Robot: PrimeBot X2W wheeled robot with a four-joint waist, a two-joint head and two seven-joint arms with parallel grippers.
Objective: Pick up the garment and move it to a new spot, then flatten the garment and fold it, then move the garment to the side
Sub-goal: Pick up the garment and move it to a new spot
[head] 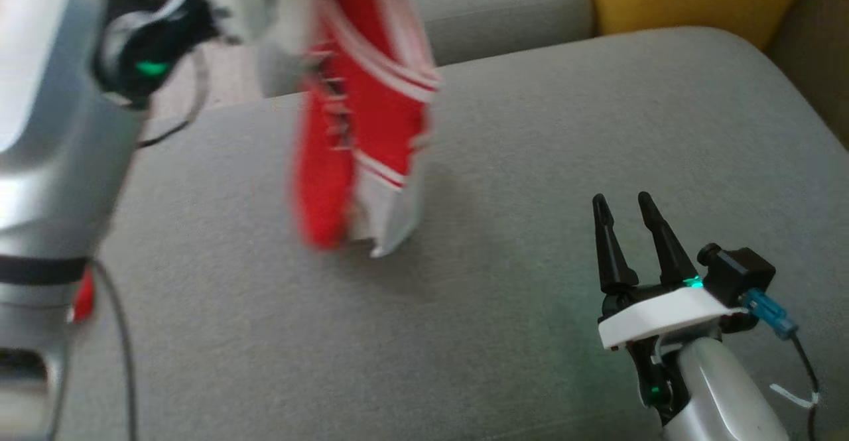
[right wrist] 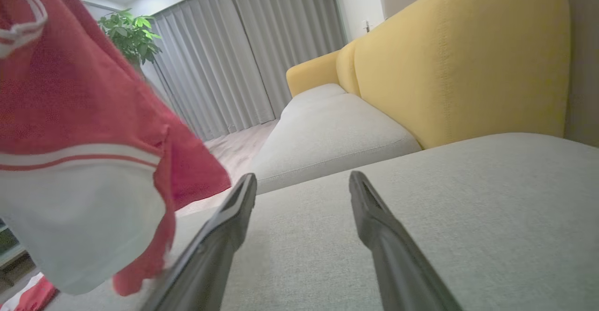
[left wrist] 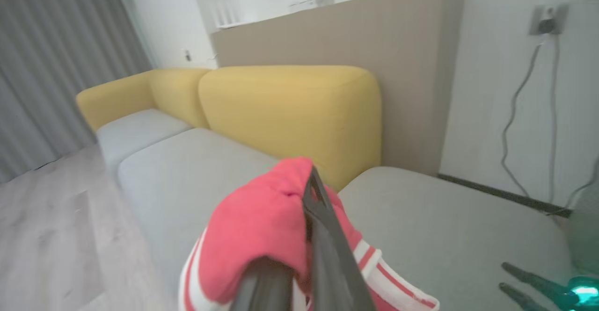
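Note:
The garment (head: 361,116) is red cloth with white stripes and a white hem. It hangs lengthwise above the grey sofa seat (head: 504,335), blurred, with its lower end close to the cushion. In the left wrist view my left gripper (left wrist: 311,180) is shut on a bunched red fold of the garment (left wrist: 257,231), which drapes over the fingers. My right gripper (head: 623,203) stands open low over the seat at the lower right, apart from the cloth, with nothing between its fingers. In the right wrist view the garment (right wrist: 79,161) hangs to the left of the open right gripper (right wrist: 302,180).
My silver left forearm (head: 53,129) fills the left side. A yellow backrest (right wrist: 458,63) runs behind the seat. A second grey cushion (right wrist: 327,133) lies beyond a seam, then wooden floor (left wrist: 42,217), curtains and a plant (right wrist: 128,32). Cables (left wrist: 514,128) hang on the wall.

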